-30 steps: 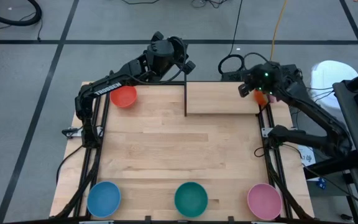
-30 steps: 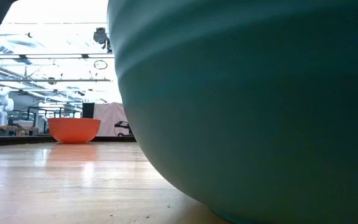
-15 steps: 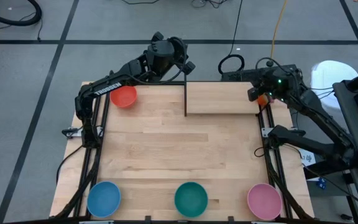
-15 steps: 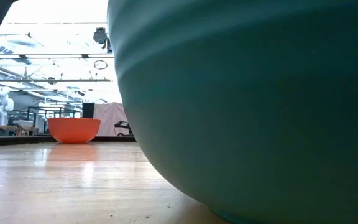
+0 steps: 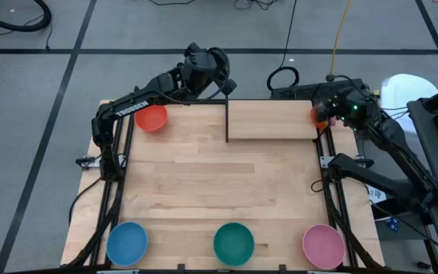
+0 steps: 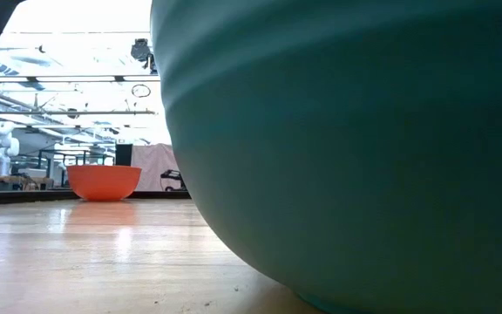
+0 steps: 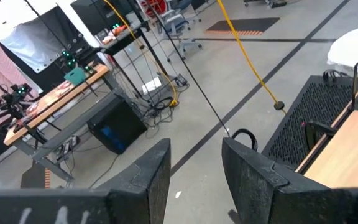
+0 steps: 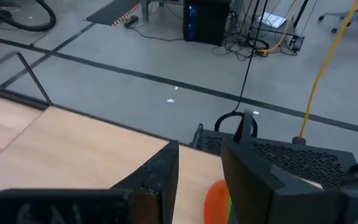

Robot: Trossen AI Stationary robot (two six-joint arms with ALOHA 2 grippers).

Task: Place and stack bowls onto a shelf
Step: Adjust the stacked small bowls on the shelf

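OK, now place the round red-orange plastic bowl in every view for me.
High view: red-orange bowl at the table's far left, beside the left arm.
Low view: same bowl stands left of centre, behind the huge teal bowl.
Left wrist view: not in it.
Right wrist view: not in it.
Shared landmark: the teal bowl.

Right tool [image 8: 197,180] mostly hides orange bowl [image 8: 217,201]

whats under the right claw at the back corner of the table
A small orange plastic bowl shows partly beneath the right claw, at the right end of the low light-wood shelf. The arm covers most of it, so whether it sits on the shelf or beside it cannot be seen.
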